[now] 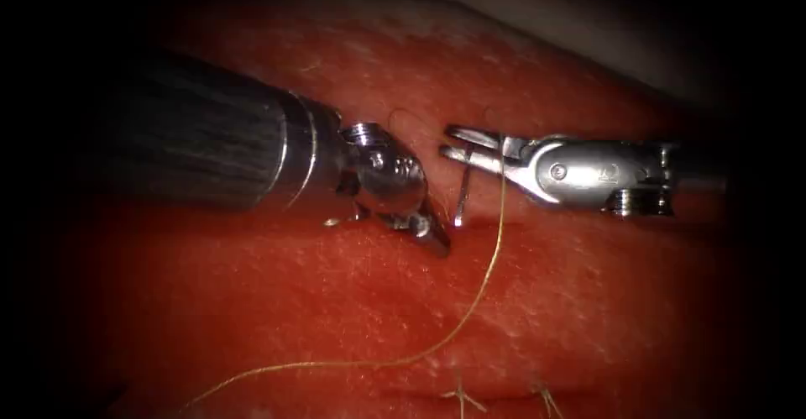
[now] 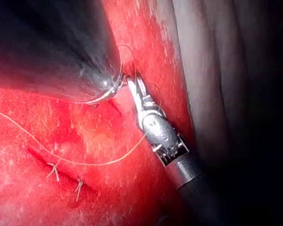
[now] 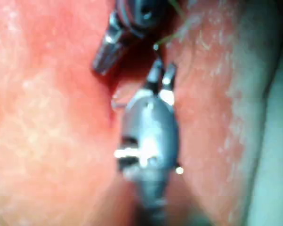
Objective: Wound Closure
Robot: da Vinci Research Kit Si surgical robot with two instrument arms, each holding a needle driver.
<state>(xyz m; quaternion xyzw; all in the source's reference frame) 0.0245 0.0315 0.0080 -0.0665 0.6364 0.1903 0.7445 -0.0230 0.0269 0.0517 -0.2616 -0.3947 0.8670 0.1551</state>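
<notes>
A pale grey surface (image 1: 604, 24) lies beyond the lit area — the surroundings fall into darkness.

left arm shaft (image 1: 193, 138): thick, dark, finely streaked tube; ends in a bright polished steel collar (image 1: 306, 154) with a ringed edge
left tool (image 1: 432, 233): rounded, shiny steel wrist with small round pins or screws (image 1: 378, 160); short tapered silver jaws
right arm shaft (image 2: 190, 176): dark round tube; seen in the left wrist view
right tool (image 1: 460, 144): flat silver housing (image 1: 588, 171) with one round screw head (image 1: 558, 170) and a faint engraved marking (image 1: 609, 170); ridged, stacked discs (image 1: 638, 201) beneath the housing; two slim, straight silver jaws
right tool, own wrist view (image 3: 160, 77): pale grey, oval body; bright metal highlights; two narrow prongs
</notes>
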